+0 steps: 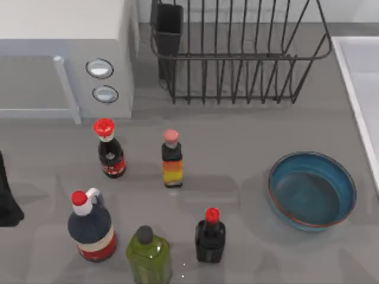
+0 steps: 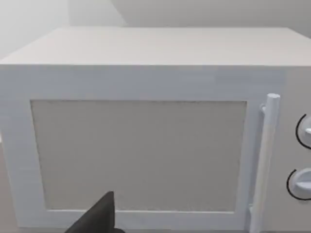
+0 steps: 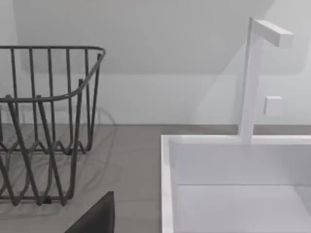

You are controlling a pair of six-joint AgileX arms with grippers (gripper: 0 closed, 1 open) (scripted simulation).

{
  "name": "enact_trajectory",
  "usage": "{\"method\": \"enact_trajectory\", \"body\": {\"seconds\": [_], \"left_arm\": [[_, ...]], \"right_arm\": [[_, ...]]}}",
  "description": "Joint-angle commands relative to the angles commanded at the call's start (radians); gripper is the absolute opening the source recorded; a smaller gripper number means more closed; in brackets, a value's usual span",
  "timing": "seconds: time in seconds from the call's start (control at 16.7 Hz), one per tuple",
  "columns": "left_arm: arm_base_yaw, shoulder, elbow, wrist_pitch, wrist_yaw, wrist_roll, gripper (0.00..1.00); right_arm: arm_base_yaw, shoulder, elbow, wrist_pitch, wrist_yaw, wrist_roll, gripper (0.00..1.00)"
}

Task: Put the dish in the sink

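Nothing is done yet: the blue dish (image 1: 312,190) sits untouched on the counter beside the sink (image 1: 355,89). Neither gripper's finger state can be told.

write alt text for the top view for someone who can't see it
A blue dish sits on the grey table at the right, just left of the white sink. Five bottles stand at centre-left, with a white microwave and a black wire dish rack behind.
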Motion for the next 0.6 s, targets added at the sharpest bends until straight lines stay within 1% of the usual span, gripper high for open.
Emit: {"method": "enact_trajectory", "body": {"seconds": [0.18,0.3,0.42,0.6], "left_arm": [[0.000,0.000,0.000,0.000,0.000,0.000,1.00],[0.000,0.000,0.000,0.000,0.000,0.000,1.00],[0.000,0.000,0.000,0.000,0.000,0.000,1.00],[0.000,0.000,0.000,0.000,0.000,0.000,1.00]], "right_arm": [[0.003,0.011,0.011,-0.010,0.000,0.003,1.00],[0.014,0.064,0.064,-0.057,-0.001,0.014,1.00],[0.030,0.160,0.157,-0.134,-0.001,0.033,1.00],[0.061,0.383,0.347,-0.295,0.002,0.071,1.00]]}}
